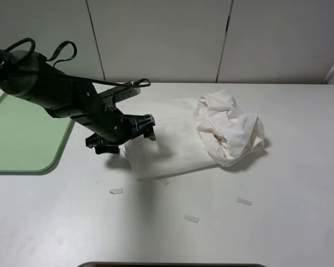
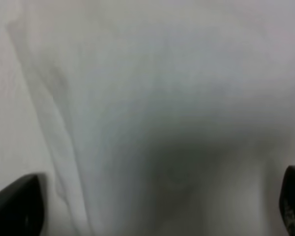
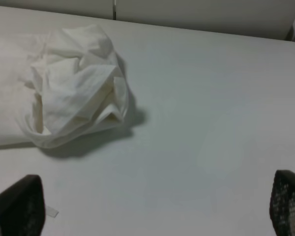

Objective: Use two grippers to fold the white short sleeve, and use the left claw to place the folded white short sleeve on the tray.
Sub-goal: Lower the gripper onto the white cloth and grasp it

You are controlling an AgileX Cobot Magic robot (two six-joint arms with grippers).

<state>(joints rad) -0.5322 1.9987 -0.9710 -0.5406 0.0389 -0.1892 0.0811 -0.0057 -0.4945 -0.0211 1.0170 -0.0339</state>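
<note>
On white counter (image 1: 278,222), hovering over edge of crumpled white thin-fabric T-shirt (image 1: 211,133) with left black pincer (image 1: 147,127) spread, likely to pinch it.

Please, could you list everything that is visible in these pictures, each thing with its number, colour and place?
white short sleeve: one, white, middle of the table, flat at its left part, bunched up at its right end.
tray: one, pale green, on the table at the far left of the high view.
tape strips: four clear ones, pale, on the table in front of the shirt.
table: one, white, beneath everything.
wall panels: light grey, behind the table.
left arm: one, black, reaching from the left.
left gripper: one, black, open, over the shirt's left part.
right gripper: one, black, open, over bare table, apart from the shirt.
</note>
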